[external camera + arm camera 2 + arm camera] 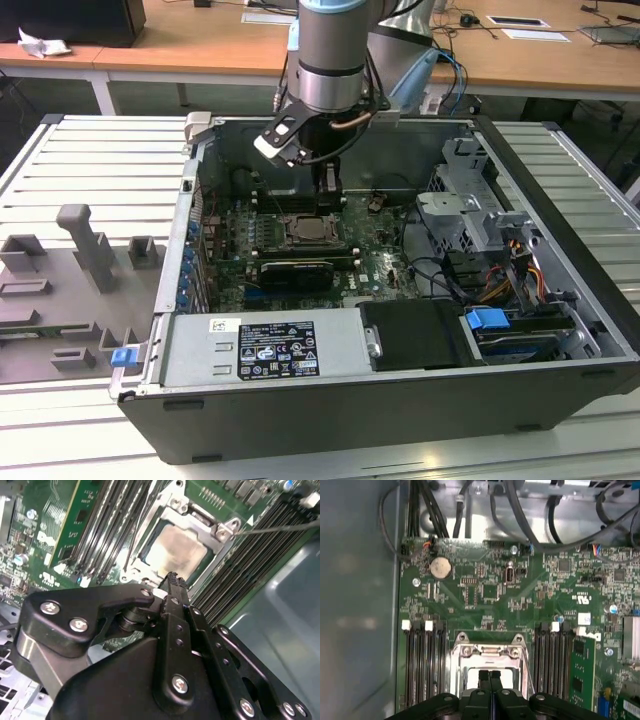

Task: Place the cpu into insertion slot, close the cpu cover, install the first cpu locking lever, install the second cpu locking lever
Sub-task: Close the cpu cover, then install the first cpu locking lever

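Inside the open computer case [560,300], memory slots [422,665] flank the insertion slot [315,232] on both sides. A long black card [295,272] lies just beside it, and the power supply [270,350] and drive cage [470,200] stand farther off. Cables [520,515] run along the board's edge near a coin battery [440,567]. Grey fixtures [85,250] sit on the slatted worktop [60,160] at the exterior view's left. The cpu [175,552] lies in the slot, framed by the cpu cover [197,520], and a thin metal lever [280,528] juts from one corner. The gripper [172,576] hangs over the cpu's edge with its jaws pressed together, holding nothing. Contact with the cpu cannot be told.
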Controlling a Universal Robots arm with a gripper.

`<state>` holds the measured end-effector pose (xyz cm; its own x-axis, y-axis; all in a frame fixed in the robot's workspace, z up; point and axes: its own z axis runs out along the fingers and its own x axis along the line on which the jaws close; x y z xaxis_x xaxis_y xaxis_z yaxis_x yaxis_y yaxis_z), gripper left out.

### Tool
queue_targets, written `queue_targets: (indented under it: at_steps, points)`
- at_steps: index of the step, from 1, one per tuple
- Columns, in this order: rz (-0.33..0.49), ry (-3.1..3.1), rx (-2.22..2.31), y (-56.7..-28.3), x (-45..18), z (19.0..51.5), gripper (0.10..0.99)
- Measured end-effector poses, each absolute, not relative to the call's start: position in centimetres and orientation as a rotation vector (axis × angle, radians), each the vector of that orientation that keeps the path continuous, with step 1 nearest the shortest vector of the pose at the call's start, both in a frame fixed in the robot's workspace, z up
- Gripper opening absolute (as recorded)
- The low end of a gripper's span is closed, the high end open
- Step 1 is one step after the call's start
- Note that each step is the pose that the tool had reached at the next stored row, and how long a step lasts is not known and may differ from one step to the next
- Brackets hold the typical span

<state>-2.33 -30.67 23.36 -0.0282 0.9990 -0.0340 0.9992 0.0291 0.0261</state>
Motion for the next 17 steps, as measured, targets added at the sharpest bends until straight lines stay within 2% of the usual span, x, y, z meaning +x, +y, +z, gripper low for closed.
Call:
queue_targets:
  at_steps: [17]
  points:
    - [-0.008,2.223,2.159,-30.68,-3.44,23.36,0.106]
